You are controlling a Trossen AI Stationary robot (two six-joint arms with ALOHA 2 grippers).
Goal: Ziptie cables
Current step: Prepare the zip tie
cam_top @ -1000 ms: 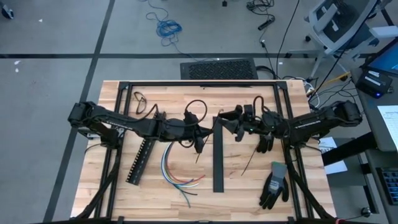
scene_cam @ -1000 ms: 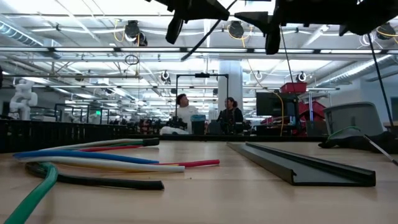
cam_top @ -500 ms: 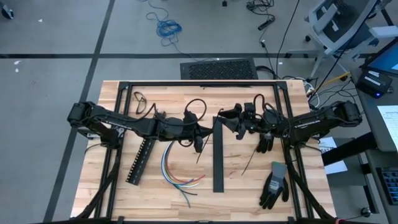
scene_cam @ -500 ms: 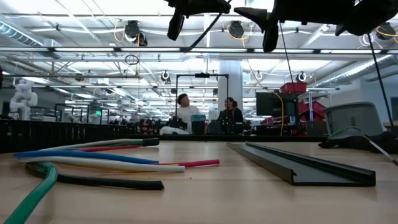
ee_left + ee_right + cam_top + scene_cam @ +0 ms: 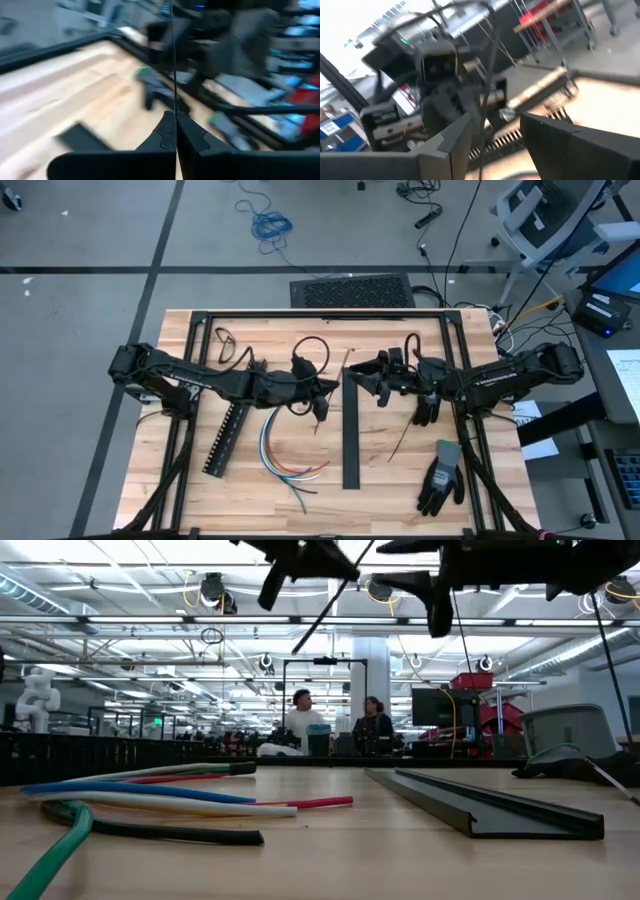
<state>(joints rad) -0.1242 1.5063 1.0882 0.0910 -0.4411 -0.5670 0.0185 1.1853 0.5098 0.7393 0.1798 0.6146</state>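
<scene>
The bundle of thin coloured wires, yellow, green, blue, white and red (image 5: 285, 455), lies loose on the pale wooden surface (image 5: 180, 480) in the lower centre-left of the high view, bent in an arc. Its long axis runs from below the left arm toward the lower edge of the frame, then turns right, where the free ends fan out. In the low view the same wires (image 5: 150, 795) lie flat in the near left foreground, untied.

To their right lies a long dark channel strip (image 5: 350, 430), running top to bottom. A perforated dark bracket (image 5: 225, 438) lies to their left, and a grey and black work glove (image 5: 440, 477) at lower right.

Farther up, the left claw (image 5: 318, 398) hangs above the surface, pinched closed on a thin stiff black zip-tie strip (image 5: 172, 55); the left wrist view shows the strip rising from between the shut fingers. The wires lie just below and left of this claw in the high view, so the left arm is the nearer.

The right claw (image 5: 382, 380) stands across the channel strip from it, fingers (image 5: 455, 142) partly apart and empty, well apart from the wires.

Judgement: tying has not begun; the strip must yet pass around the wires, across their long axis.
</scene>
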